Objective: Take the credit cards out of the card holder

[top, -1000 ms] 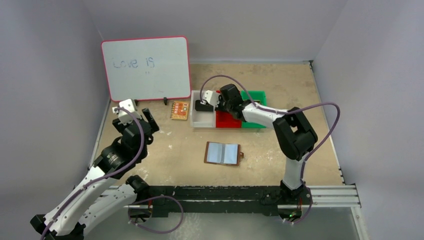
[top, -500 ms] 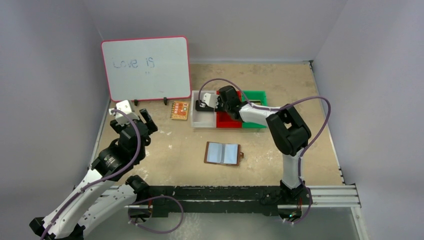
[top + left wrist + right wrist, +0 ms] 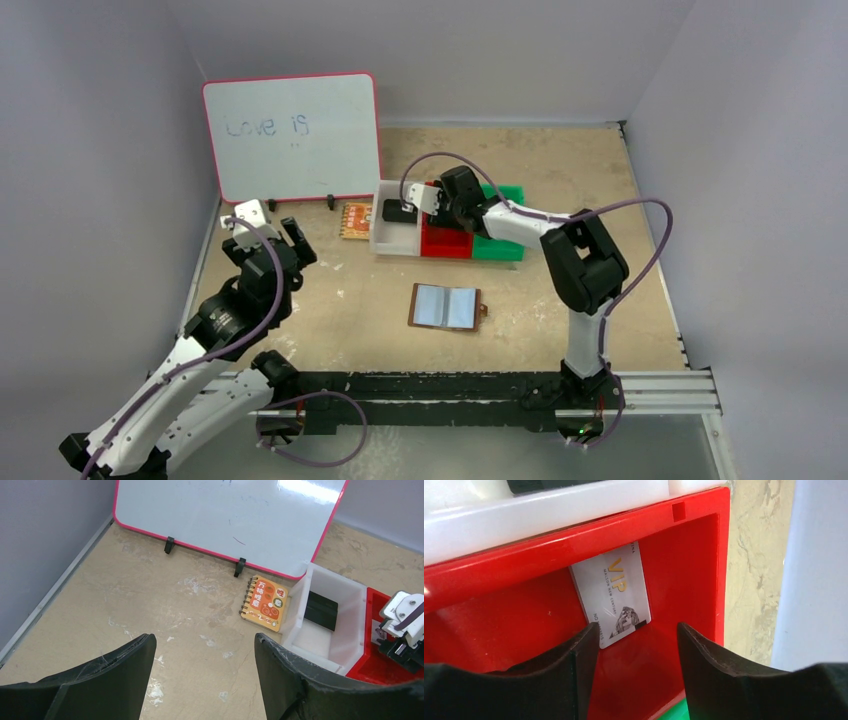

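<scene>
The brown card holder [image 3: 446, 307] lies open on the table [image 3: 560, 180], two pale blue-grey pockets facing up. A white VIP card [image 3: 616, 592] sits in the red bin [image 3: 684, 580] under the right fingers [image 3: 719, 675], which are spread and empty. A black card [image 3: 321, 611] lies in the white bin [image 3: 300, 605]. The left fingers [image 3: 295, 680] hang spread, holding nothing.

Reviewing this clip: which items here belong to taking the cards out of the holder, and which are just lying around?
Part of the job:
- card holder, lying open
- white VIP card in the red bin
- black card in the white bin
- card in the green bin

Just lying about:
- whiteboard
- orange spiral notebook
</scene>
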You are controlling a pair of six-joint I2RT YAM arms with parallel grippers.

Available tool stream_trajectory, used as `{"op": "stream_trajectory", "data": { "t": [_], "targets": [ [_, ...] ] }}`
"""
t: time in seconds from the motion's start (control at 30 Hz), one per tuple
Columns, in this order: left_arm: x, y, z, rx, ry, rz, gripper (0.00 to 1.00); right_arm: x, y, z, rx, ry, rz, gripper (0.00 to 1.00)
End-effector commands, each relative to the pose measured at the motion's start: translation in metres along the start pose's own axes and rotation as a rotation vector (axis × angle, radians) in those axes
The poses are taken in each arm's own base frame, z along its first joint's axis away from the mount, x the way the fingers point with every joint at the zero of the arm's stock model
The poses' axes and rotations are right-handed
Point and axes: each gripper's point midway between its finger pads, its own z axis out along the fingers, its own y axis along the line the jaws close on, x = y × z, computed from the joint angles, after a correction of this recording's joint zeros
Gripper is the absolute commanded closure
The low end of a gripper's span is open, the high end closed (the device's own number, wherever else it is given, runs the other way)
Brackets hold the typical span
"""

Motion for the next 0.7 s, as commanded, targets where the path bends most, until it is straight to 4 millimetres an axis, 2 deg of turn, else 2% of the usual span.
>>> {"op": "stream_trajectory", "data": {
  "t": [0.0, 0.1, 0.23, 0.3, 0.4, 0.47, 0.53, 0.6, 0.67],
  "targets": [
    [-0.006, -0.006, 0.001, 0.019, -0.012, -0.001, 0.28, -0.028, -0.013, -0.022, -0.013, -0.086, 0.044, 0.38],
    [-0.004, -0.008, 0.002, 0.022, -0.002, 0.007, 0.28, -0.040, -0.022, -0.035, 0.003, -0.139, 0.082, 0.34],
    [-0.001, -0.010, 0.003, 0.022, 0.013, 0.023, 0.28, -0.058, -0.046, -0.063, 0.084, -0.216, 0.183, 0.31],
    [0.000, -0.011, 0.004, 0.024, 0.018, 0.028, 0.28, -0.069, -0.060, -0.085, 0.131, -0.279, 0.261, 0.29],
    [0.000, -0.012, 0.004, 0.024, 0.021, 0.031, 0.28, -0.080, -0.085, -0.129, 0.248, -0.396, 0.453, 0.24],
    [0.001, -0.012, 0.004, 0.025, 0.022, 0.031, 0.28, -0.081, -0.088, -0.158, 0.272, -0.470, 0.719, 0.02],
    [0.001, -0.012, 0.004, 0.024, 0.024, 0.034, 0.28, -0.068, -0.077, -0.169, 0.249, -0.403, 1.064, 0.00],
    [0.002, -0.013, 0.005, 0.022, 0.027, 0.037, 0.28, -0.067, -0.041, -0.169, 0.099, -0.341, 1.205, 0.00],
    [0.003, -0.013, 0.005, 0.021, 0.029, 0.040, 0.28, -0.072, -0.009, -0.170, -0.025, -0.349, 1.315, 0.00]
  ]
}}
